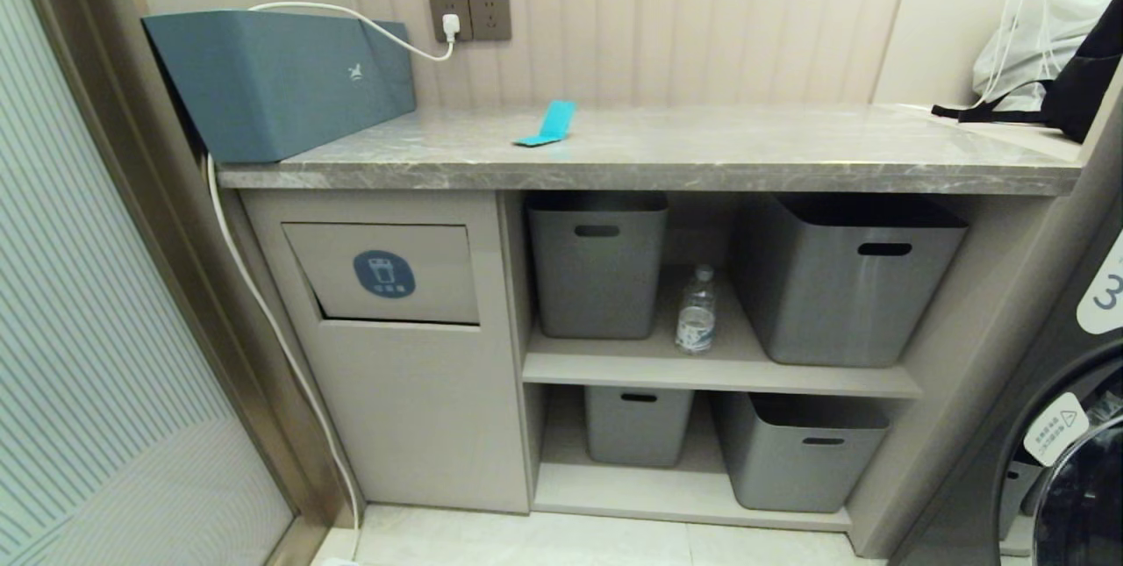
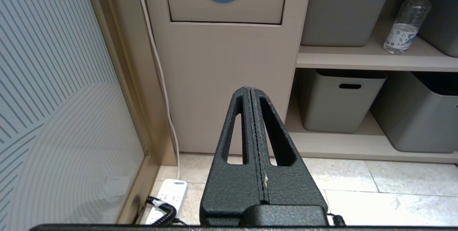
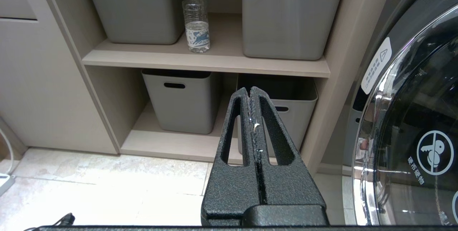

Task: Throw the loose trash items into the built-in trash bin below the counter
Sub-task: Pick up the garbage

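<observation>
- We note the long grey marble-look counter (image 1: 702, 149); beneath its left end, the beige flap-front trash bin (image 1: 383, 273), flap flush.
- Clear plastic water bottle (image 1: 697, 311) stands upright on the upper shelf between grey tubs (image 1: 597, 263).
- Flat turquoise folded strip (image 1: 549, 125) lies on the counter.
- Left gripper (image 2: 252, 89) and right gripper (image 3: 250, 89): fingers pressed together, empty, low before the cabinet.

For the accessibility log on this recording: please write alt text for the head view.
A turquoise folded strip lies on a grey marble-look counter; below, a clear water bottle stands on the upper shelf between two grey tubs. At lower left is the closed trash-bin flap with its blue sticker. Neither arm shows.
</observation>
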{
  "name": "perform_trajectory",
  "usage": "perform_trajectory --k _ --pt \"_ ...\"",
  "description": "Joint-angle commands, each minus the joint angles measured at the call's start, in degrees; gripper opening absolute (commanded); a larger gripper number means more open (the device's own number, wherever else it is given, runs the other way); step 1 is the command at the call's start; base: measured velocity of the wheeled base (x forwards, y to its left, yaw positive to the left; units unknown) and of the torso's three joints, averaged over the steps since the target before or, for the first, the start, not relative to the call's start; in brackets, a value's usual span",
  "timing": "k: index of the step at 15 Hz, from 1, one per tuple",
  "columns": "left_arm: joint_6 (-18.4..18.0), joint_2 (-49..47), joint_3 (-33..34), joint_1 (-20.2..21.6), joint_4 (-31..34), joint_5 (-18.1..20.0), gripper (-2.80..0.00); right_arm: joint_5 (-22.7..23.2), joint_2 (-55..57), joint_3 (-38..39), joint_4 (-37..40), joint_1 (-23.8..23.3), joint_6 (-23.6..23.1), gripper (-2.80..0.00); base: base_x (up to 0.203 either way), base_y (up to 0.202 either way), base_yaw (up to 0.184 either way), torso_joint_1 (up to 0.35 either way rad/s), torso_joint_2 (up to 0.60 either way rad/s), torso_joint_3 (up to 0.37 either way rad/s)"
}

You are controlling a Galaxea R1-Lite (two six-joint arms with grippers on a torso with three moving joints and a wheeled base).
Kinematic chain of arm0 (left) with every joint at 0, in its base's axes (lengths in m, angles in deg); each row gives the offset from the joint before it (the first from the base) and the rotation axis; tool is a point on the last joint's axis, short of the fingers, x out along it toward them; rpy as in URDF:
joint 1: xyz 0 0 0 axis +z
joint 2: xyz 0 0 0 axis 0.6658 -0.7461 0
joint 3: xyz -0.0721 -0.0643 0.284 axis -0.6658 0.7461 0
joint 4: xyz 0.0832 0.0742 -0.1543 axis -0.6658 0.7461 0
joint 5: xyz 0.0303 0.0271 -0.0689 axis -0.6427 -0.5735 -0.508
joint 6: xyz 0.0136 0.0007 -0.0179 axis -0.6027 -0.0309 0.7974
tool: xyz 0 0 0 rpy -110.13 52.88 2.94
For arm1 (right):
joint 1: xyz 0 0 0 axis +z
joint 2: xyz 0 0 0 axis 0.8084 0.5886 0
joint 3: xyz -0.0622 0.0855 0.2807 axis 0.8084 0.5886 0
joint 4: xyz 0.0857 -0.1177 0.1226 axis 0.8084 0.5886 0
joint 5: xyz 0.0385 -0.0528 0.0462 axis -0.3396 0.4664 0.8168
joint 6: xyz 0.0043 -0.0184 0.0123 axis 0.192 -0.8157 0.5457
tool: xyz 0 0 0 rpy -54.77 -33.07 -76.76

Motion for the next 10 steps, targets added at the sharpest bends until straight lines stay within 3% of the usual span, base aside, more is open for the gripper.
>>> perform_trajectory --k 1,5,10 --pt "-0.21 0.02 0.08 0.02 0.00 0.04 -2.80 -0.01 0.00 0.00 -0.02 0.00 -0.01 -2.80 0.000 0.000 0.000 0.000 0.00 0.000" --pt "-2.61 0.02 0.06 -0.01 0.00 0.48 -2.80 -0.01 0.00 0.00 -0.03 0.00 -0.01 -2.80 0.028 0.000 -0.001 -0.002 0.00 0.000" --pt "-2.61 0.02 0.00 -0.06 0.04 0.48 -2.80 -0.01 0.00 0.00 0.06 0.00 -0.01 -2.80 0.192 0.000 0.000 0.003 0.00 0.003"
